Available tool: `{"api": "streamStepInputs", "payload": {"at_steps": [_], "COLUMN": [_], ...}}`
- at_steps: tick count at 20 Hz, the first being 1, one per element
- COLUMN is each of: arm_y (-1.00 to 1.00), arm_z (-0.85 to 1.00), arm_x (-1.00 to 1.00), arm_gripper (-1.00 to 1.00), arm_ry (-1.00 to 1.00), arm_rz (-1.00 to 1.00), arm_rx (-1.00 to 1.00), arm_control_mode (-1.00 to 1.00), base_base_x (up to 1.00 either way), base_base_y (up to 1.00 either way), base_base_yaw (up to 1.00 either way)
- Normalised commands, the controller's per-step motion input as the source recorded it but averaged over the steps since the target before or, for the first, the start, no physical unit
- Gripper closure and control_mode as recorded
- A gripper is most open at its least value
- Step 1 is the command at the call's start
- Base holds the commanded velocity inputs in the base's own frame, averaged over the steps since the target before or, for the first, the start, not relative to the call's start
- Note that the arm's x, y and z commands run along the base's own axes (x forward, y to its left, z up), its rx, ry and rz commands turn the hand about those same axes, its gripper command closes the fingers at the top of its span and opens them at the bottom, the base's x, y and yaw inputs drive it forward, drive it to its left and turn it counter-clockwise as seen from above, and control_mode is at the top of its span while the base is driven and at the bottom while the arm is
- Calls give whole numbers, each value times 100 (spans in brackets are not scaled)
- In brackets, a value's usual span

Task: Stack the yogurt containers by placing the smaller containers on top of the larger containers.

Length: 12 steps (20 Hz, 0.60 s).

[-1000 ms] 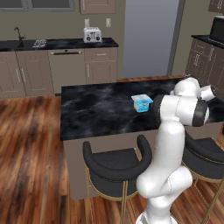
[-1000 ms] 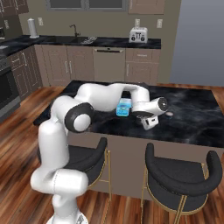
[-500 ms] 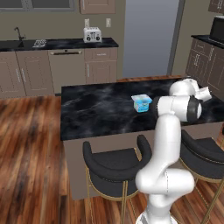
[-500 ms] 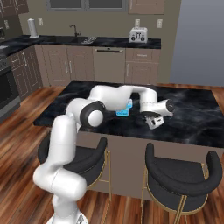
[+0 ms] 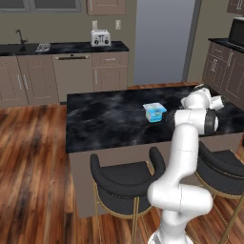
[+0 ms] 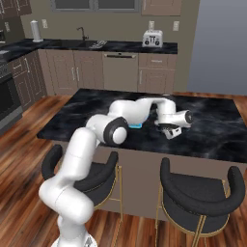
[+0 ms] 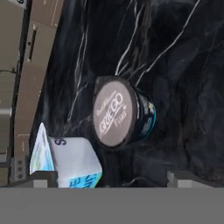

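Hand view: the two dark fingertips of the two-finger gripper (image 7: 111, 178) stand near opposite sides of the frame, so the jaws are spread wide; nothing sits between them and they touch nothing. The small round dark cup with a grey-brown printed lid (image 7: 119, 112) stands on the black marble island counter (image 7: 183, 65), straight ahead of the open jaws. Its lid faces the camera; its short axis runs up from the counter, toward the lens. The squarish light blue tub with a white rim (image 7: 65, 162) sits just beside the cup, apart from it, near one fingertip.

Right base view: the gripper (image 6: 170, 131) hangs low over the counter (image 6: 217, 135), pointing down at a slant. The arm covers most of the blue tub (image 6: 134, 126); a blue edge shows just below the forearm.

Left base view: the blue tub (image 5: 154, 112) stands upright and unobstructed near the middle of the counter (image 5: 105, 119), label toward the stools. The cup's lettering can be read in the hand view alone.
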Motion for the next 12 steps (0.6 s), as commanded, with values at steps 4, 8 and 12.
{"api": "streamStepInputs", "payload": {"at_steps": [4, 8, 12], "arm_y": [0, 0, 0], "arm_z": [-29, -26, -23], "arm_x": [32, 35, 38], "arm_gripper": [-100, -100, -100], "arm_ry": [-1, -2, -4], "arm_rz": [0, 0, 0], "arm_rx": [0, 0, 0], "arm_control_mode": [-100, -100, -100], "base_base_x": [0, 0, 0], "base_base_y": [0, 0, 0], "base_base_yaw": [0, 0, 0]}}
